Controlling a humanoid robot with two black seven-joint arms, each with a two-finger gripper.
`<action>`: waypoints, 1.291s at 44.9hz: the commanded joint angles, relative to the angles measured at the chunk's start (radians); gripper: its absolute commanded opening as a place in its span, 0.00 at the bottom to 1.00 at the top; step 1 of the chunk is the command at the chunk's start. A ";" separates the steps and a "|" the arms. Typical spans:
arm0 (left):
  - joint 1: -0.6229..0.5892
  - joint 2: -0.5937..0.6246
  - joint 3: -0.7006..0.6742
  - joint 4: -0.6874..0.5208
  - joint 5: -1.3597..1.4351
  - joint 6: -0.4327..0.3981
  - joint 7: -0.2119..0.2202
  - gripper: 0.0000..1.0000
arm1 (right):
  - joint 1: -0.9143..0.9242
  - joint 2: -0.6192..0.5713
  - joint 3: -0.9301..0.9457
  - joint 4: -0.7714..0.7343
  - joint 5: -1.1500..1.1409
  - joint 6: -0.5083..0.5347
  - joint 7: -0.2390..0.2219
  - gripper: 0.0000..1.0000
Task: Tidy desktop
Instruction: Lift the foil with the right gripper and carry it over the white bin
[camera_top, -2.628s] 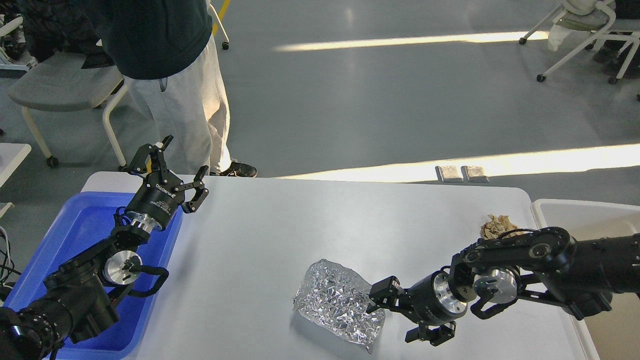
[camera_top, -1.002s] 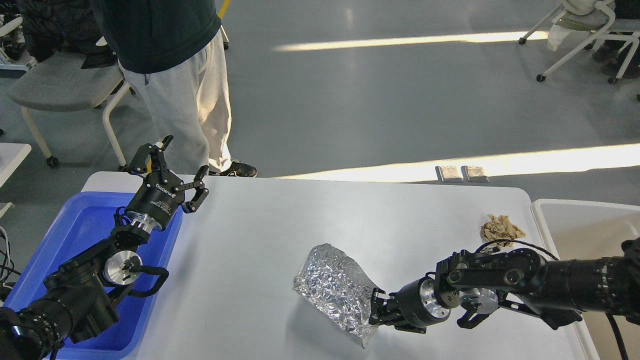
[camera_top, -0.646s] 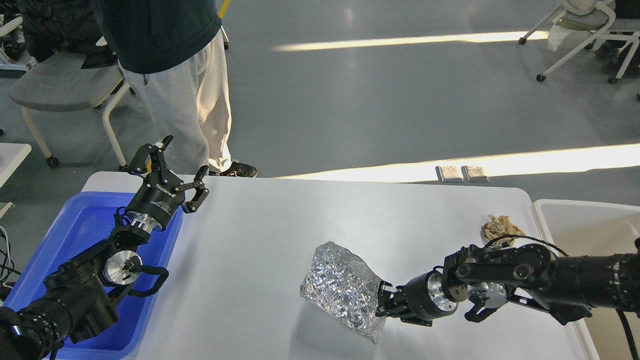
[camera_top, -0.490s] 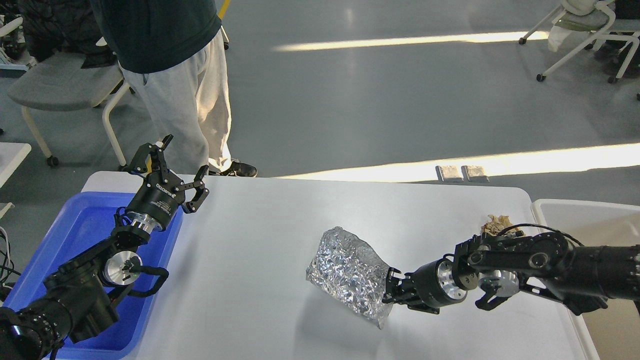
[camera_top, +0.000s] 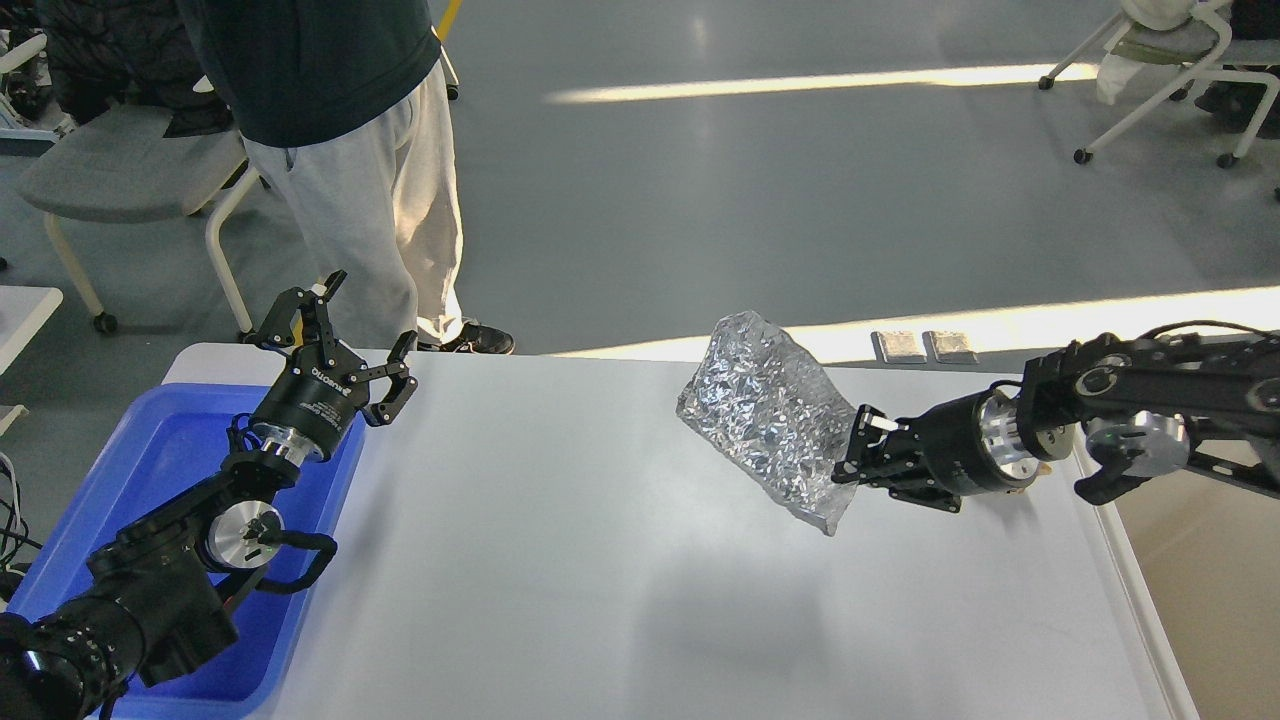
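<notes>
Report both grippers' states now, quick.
Left gripper: open, holding nothing, above the blue plastic tray's far edge.
Right gripper: closed on the crumpled silver foil bag, lifted off the white desktop.

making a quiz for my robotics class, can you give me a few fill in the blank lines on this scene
1. The right claw is shut on a crumpled sheet of ____.
2. The foil hangs ____ the desktop, not on it.
3. The left claw is ____ and holds nothing.
4. The tray under the left arm is ____ in colour.

Missing words: foil; above; open; blue

1 foil bag (camera_top: 768, 417), 1 blue tray (camera_top: 165, 450), 2 pincers (camera_top: 357, 335)
</notes>
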 joint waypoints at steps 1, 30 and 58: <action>0.000 0.000 0.000 0.000 0.000 0.000 0.000 1.00 | 0.219 -0.156 -0.097 0.078 0.025 0.065 -0.005 0.00; 0.000 0.000 0.000 0.000 -0.001 0.000 0.000 1.00 | 0.365 -0.431 -0.371 -0.098 0.013 0.036 -0.031 0.00; 0.000 0.000 0.000 0.000 -0.001 0.002 -0.002 1.00 | -0.109 -0.457 -0.203 -0.632 0.190 -0.090 -0.028 0.00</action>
